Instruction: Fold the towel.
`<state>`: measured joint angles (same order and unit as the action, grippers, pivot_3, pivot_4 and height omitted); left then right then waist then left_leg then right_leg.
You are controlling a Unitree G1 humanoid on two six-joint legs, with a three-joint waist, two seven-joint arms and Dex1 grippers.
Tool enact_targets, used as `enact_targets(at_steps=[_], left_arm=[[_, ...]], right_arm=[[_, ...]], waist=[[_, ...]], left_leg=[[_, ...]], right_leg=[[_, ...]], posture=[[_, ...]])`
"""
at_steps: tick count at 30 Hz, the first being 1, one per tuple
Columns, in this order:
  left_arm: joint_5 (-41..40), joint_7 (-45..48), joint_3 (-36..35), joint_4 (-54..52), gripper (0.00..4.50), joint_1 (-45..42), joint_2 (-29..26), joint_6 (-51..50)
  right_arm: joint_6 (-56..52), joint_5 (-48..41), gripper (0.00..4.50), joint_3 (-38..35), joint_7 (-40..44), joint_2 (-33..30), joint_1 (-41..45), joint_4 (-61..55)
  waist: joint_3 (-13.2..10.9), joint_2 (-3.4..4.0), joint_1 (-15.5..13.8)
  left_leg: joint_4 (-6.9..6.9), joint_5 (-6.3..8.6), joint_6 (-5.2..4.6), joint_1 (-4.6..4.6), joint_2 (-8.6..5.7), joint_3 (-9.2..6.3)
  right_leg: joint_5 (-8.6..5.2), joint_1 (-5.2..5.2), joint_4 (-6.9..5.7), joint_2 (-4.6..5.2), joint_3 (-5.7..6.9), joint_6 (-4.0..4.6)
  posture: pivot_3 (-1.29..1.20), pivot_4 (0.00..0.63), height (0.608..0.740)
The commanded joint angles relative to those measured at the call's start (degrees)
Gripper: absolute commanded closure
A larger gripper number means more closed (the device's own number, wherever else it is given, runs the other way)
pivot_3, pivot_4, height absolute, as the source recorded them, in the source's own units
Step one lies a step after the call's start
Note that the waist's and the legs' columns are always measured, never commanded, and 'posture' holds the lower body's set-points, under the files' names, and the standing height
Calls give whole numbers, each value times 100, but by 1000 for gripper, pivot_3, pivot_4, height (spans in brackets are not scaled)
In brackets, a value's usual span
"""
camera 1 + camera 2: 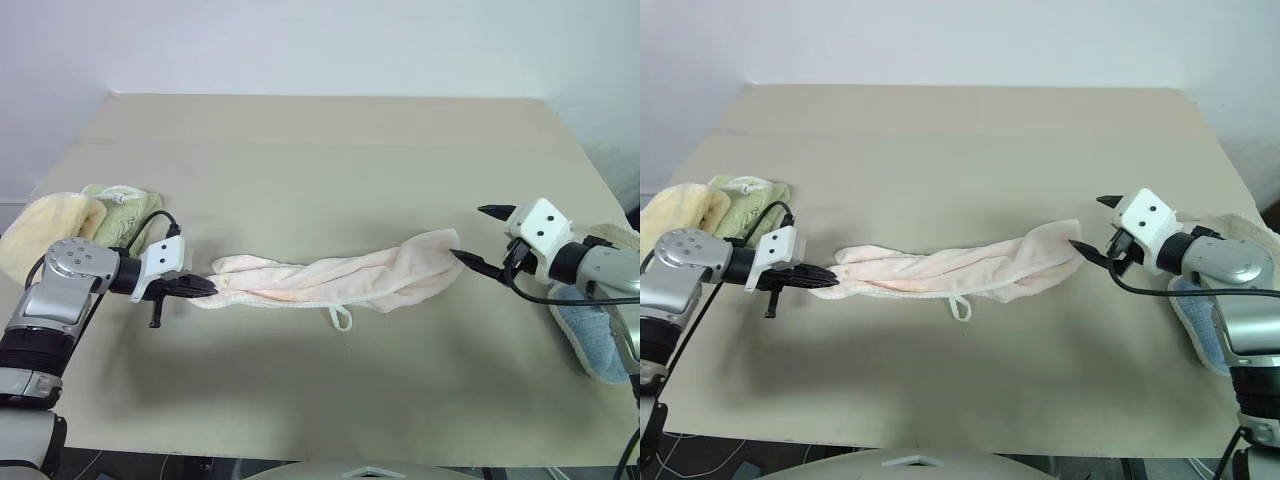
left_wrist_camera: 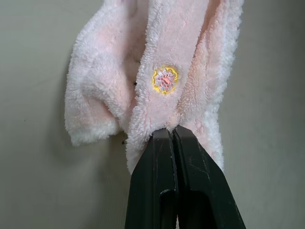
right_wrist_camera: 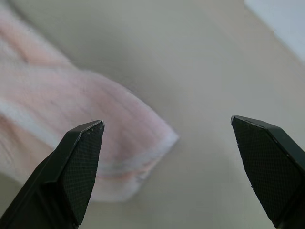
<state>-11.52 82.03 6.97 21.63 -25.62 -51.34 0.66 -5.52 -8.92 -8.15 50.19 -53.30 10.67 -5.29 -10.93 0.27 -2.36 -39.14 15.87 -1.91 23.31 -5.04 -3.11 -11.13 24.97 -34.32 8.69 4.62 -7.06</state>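
The left gripper [image 1: 205,287] is clamped on the towel [image 1: 340,279]; the right gripper [image 1: 478,236] gapes beside its far end, other towels [image 1: 70,222] nearby.

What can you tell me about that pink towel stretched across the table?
The towel is pale pink fluffy terry, twisted into a long rope across the table. A small loop hangs from its near edge and a little embroidered flower sits near one end. The left gripper has its jaws shut on that end; the right gripper, jaws open, is at the other end.

Table [image 1: 330,140] beyond the towel [image 1: 330,278] lies open; cloths [image 1: 70,225] crowd its left edge.
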Motion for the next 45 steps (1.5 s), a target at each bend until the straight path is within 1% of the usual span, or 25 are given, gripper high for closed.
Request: enact_targets(at_steps=[1,8,12,17,23,25,36,40,45], left_arm=[[-109,-106,-173,-170,4478,-170,101,-140],[-99,-125,-170,-281,4478,-178,161,-238],[-102,-123,-174,-326,4478,-160,160,-272],[-97,-111,-159,-395,4478,-132,156,-290],[-90,-99,-152,-473,4478,-100,141,-308],[-90,-92,-154,-503,4478,-72,125,-310],[-76,-96,-152,-586,4478,5,105,-312],[-84,-95,-146,-632,4478,30,114,-332],[-88,-122,-145,-709,4478,64,130,-365]], right_arm=[[871,378,0,95,140,-163,-1,105],[2278,1168,0,361,106,-416,-51,677],[2814,1509,0,444,-109,-389,41,1004],[3414,2120,0,633,-756,-229,273,1375],[3577,2299,0,728,-1100,-99,288,1394],[3562,2217,0,738,-1038,-118,238,1324],[3474,1877,0,541,-650,-560,56,1393],[3542,2018,0,449,-839,-684,269,1552],[3674,2272,0,557,-1065,-731,453,1756]], waist=[[0,0,8],[0,-1,24],[0,-1,26],[0,-1,28],[0,-1,22],[-1,-1,25],[-1,0,31],[0,-1,30],[0,-1,31]], left_leg=[[-1,0,0,0,0,0],[-1,0,0,0,0,3],[-1,0,0,-1,0,3],[-1,0,0,-1,0,5],[-1,0,0,-1,0,5],[-1,0,-1,-2,-1,6],[-1,0,-1,-5,0,7],[-1,0,-1,-5,0,8],[-1,0,-1,-5,0,10]], right_leg=[[0,0,0,0,0,0],[0,1,0,-1,-2,0],[0,1,-1,-2,-3,0],[0,2,-2,-2,-7,0],[0,3,-3,-2,-10,1],[1,1,-2,-2,-11,1],[1,1,-4,-3,-13,2],[1,0,-3,-2,-14,2],[2,3,-4,-3,-16,3]], posture=[[0,150,728],[0,150,728],[0,150,728],[0,150,728],[0,150,728],[0,150,728],[0,150,728],[0,150,728],[0,150,728]])
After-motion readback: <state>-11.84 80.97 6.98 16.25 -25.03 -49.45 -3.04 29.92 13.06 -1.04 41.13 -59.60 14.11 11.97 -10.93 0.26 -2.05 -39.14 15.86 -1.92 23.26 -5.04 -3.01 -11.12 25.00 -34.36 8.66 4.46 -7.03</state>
